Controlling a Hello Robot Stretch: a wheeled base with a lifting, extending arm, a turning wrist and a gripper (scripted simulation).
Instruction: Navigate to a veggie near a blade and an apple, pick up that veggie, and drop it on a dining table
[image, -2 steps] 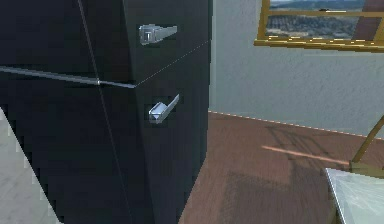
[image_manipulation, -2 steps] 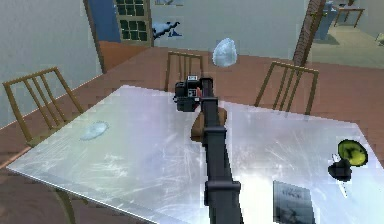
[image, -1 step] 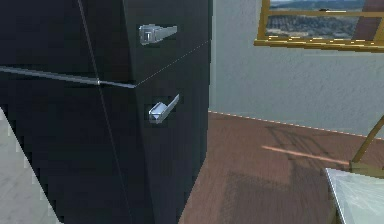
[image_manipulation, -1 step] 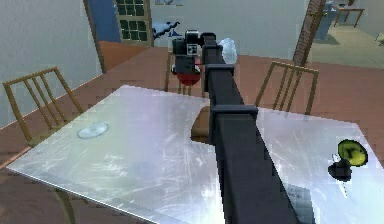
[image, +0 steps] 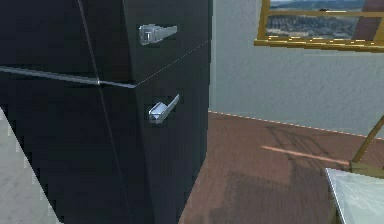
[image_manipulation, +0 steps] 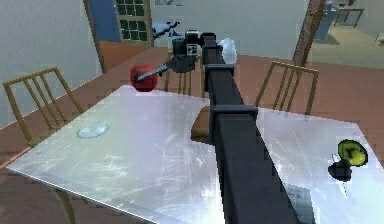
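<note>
Jaws' spread I cannot tell from these pictures, but the gripper (image_manipulation: 158, 70) holds a round red thing (image_manipulation: 143, 78) with a dark stalk, maybe the veggie, which hangs at its far end just above the far edge of the dining table (image_manipulation: 140, 165), clear of the top. On the table, toward its left side, lies a pale shallow dish (image_manipulation: 93, 130); what is in it I cannot tell. Near the table's middle a low brown thing (image_manipulation: 202, 125) sits half hidden behind the dark arm (image_manipulation: 235, 140), and near the table's right edge stands a yellow-green thing (image_manipulation: 350, 150) beside a small dark piece (image_manipulation: 340, 172). The table top is grey and shiny. One wooden chair (image_manipulation: 40, 100) stands at the table's left side and a second chair (image_manipulation: 287, 85) at its far side. Around the table the floor (image_manipulation: 115, 60) is red-brown wood, and beyond its far side is a blue door (image_manipulation: 128, 15) with glass panes. In the forward view a pale table corner (image: 355, 195) shows low at the right; away from it stands a black fridge (image: 100, 120) with two silver handles (image: 163, 108), and a gold-framed window is set in the grey wall
</note>
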